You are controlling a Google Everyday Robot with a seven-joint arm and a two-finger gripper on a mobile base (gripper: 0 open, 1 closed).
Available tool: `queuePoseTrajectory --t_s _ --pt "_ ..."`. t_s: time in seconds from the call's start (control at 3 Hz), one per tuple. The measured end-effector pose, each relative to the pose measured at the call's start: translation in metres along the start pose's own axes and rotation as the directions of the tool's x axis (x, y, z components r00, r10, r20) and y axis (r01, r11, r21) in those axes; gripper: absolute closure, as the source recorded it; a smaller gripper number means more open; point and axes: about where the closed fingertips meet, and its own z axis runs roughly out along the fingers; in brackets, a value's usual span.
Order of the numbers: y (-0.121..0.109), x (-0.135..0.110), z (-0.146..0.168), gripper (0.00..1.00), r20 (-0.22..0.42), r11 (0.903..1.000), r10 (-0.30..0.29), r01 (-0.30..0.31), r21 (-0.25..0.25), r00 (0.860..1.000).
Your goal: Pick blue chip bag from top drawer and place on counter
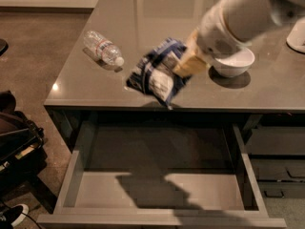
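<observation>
The blue chip bag is a crinkled dark-blue foil bag with white panels. It hangs in the air over the front edge of the counter. My gripper is shut on the bag's right side, its tan fingers pinching the foil, and the white arm reaches in from the upper right. The top drawer stands pulled open below, its grey floor bare except for the arm's shadow.
A clear plastic water bottle lies on the counter's left part. A white bowl sits just right of the gripper. Narrower dark drawers are at the right. A dark bag lies on the floor at left.
</observation>
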Motion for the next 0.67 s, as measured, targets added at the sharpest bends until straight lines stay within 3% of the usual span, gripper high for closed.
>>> queuePoseTrajectory --t_s 0.33,0.67 --pt "-0.018 -0.045 -0.010 1.00 0.064 0.9982 -0.054 0.052 0.030 0.997" --pt "-0.022 -0.030 0.004 1.00 0.056 0.9993 -0.034 0.033 0.016 0.998"
